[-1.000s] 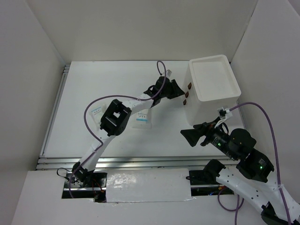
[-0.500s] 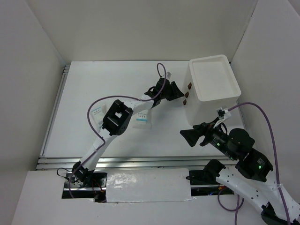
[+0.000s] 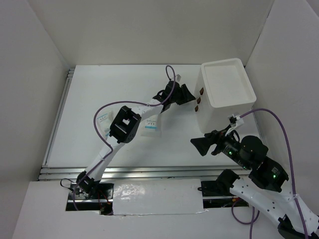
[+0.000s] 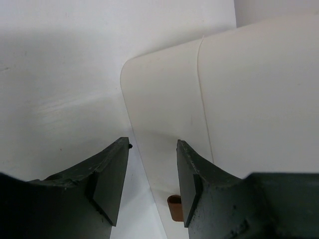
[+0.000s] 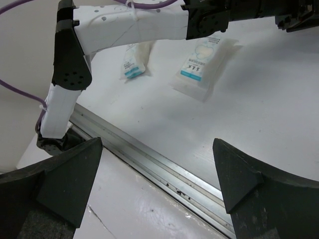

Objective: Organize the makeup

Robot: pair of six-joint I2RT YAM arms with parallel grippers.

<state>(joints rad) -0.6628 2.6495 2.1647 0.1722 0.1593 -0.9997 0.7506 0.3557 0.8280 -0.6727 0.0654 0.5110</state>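
— two grippers in view; is either holding anything?
— neither. the left gripper (image 4: 152, 149) has its fingers parted by a moderate gap with nothing gripped. the right gripper (image 5: 157, 149) is spread wide and empty above the table (image 5: 279, 124).
— what is ahead of the left one?
— its wrist view shows the rounded corner of the white drawer box (image 4: 249, 99) straight ahead, framed between the fingers. a small brown knob (image 4: 174, 206) sits low beside one finger. i cannot tell if a finger touches the box.
— and the makeup?
— only the right wrist view shows it plainly. a larger packet (image 5: 202, 62) and a smaller packet (image 5: 133, 62) lie flat well ahead of the right gripper, past the metal rail (image 5: 149, 154). the left arm (image 5: 134, 27) reaches over them. from above, that arm partly hides both.
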